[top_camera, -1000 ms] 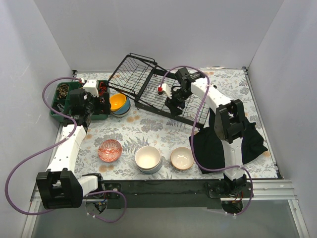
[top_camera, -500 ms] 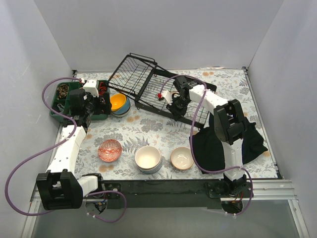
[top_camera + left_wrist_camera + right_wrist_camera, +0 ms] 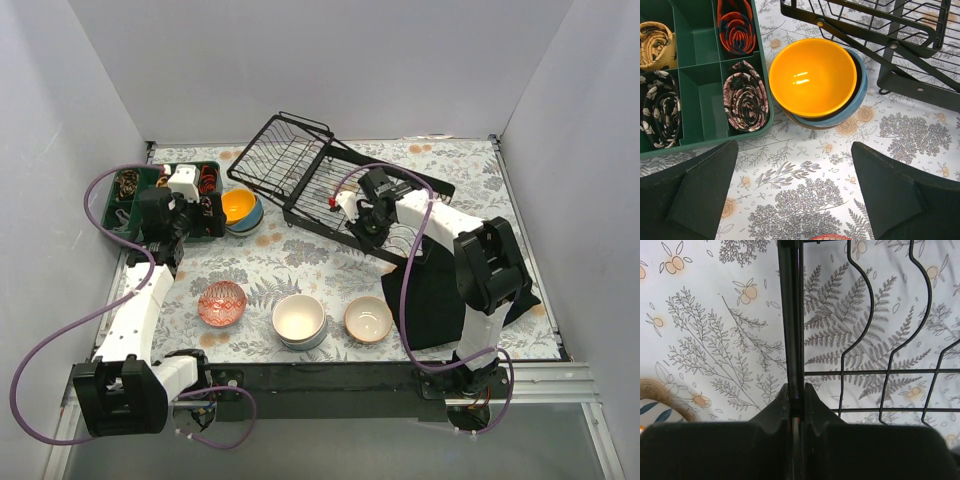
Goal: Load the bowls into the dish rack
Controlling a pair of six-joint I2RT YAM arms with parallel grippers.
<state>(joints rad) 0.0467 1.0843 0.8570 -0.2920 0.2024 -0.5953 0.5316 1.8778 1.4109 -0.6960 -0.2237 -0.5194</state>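
The black wire dish rack point(image 3: 310, 165) lies slanted at the back centre. My right gripper point(image 3: 368, 222) is shut on its near frame bar point(image 3: 789, 315), which runs straight between the jaws of the right gripper point(image 3: 796, 407). An orange-yellow bowl point(image 3: 240, 205) is nested in a blue bowl point(image 3: 854, 102) left of the rack. A red-patterned bowl point(image 3: 222, 302), stacked cream-white bowls point(image 3: 299, 318) and a tan bowl point(image 3: 368, 320) sit along the near edge. My left gripper point(image 3: 795, 190) hangs open and empty over the cloth, just short of the orange bowl point(image 3: 812, 75).
A green compartment tray point(image 3: 115, 232) holding rolled ties stands at the left, touching the nested bowls. A black cloth point(image 3: 440, 290) lies under the right arm. The rim of a striped bowl point(image 3: 660, 400) shows beside the rack. Grey walls enclose three sides.
My right gripper closed on the rack's frame bar and drew toward the near right; the rack slid and turned with it. The left arm has shifted slightly, its jaws still wide.
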